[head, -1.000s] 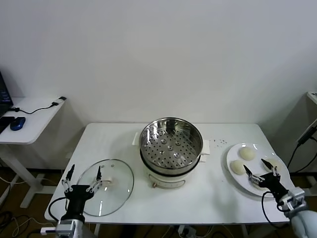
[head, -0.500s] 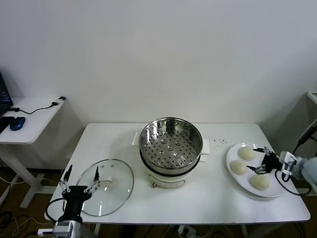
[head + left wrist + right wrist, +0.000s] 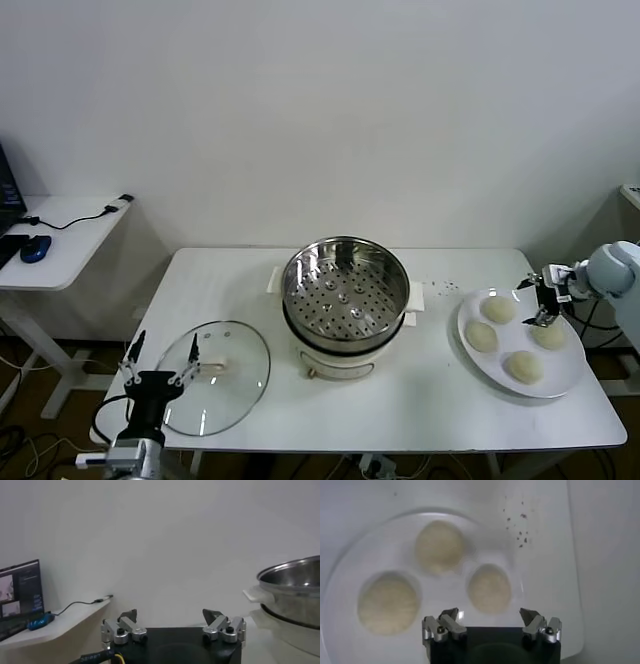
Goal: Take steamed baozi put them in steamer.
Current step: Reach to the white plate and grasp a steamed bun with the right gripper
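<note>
Steamer [image 3: 346, 290]: empty. Baozi [image 3: 481, 337]: your four remain plated. Right gripper [image 3: 541, 301] above them, fingers released; left likewise.

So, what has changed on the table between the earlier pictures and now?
The right gripper moved from the plate's near edge to its far side and now hangs open above the buns, so all four are uncovered. It took hold of nothing. The left gripper stayed open by the glass lid. The buns, lid and empty steamer did not move.
</note>
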{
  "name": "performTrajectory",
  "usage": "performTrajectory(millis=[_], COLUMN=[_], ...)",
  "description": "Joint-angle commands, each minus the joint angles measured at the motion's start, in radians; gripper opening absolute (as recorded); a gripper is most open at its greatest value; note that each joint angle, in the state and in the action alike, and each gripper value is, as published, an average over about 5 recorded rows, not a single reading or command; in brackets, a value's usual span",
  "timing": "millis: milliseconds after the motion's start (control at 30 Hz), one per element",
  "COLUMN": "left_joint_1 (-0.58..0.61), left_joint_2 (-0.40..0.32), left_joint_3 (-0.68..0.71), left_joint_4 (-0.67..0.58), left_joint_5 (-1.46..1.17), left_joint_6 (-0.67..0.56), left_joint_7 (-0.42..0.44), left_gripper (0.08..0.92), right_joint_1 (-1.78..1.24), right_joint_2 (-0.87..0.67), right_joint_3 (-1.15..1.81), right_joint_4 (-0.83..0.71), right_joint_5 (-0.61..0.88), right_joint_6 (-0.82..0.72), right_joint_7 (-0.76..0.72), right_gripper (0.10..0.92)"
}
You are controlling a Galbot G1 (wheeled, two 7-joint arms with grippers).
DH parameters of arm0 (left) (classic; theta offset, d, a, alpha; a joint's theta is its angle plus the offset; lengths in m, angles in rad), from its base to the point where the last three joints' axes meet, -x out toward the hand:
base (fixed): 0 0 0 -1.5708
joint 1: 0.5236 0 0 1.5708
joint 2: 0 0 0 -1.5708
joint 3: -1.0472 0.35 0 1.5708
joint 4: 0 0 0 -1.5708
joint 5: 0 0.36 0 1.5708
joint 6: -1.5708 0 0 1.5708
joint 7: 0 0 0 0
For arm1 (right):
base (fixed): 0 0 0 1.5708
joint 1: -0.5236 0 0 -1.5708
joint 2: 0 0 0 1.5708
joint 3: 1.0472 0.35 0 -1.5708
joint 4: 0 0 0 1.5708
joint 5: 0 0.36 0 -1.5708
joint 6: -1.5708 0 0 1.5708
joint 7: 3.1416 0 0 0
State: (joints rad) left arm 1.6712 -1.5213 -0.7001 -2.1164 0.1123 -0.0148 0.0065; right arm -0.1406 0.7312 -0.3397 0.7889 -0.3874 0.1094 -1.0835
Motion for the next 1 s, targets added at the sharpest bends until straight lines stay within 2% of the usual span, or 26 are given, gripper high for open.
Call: performTrajectory(millis=[33, 633, 1000], left_joint_1=[-0.005, -0.010, -0.012], left_joint_2=[0.004, 0.005, 0.006], left_joint_3=[-0.003, -0.006, -0.013], left_joint_4=[0.003, 0.031, 0.043], left_joint_5=[-0.002, 0.008, 0.008], left_joint_6=[0.007, 0.010, 0.012], left_joint_7=[0.001, -0.009, -0.019], left_gripper=[0.823, 0.823, 0.823], right_joint_1=[0.168, 0.132, 0.129], right_joint_2=[0.134, 0.293, 0.309], right_joint_3=[-0.122, 0.070, 0.077], right_joint_4=[-0.229, -0.409, -0.432], right_joint_5=[-0.108, -0.300, -0.309], right_joint_6=[0.056, 0.099, 0.099], right_joint_7=[-0.040, -0.013, -0.031], right_gripper=[0.823, 0.823, 0.799])
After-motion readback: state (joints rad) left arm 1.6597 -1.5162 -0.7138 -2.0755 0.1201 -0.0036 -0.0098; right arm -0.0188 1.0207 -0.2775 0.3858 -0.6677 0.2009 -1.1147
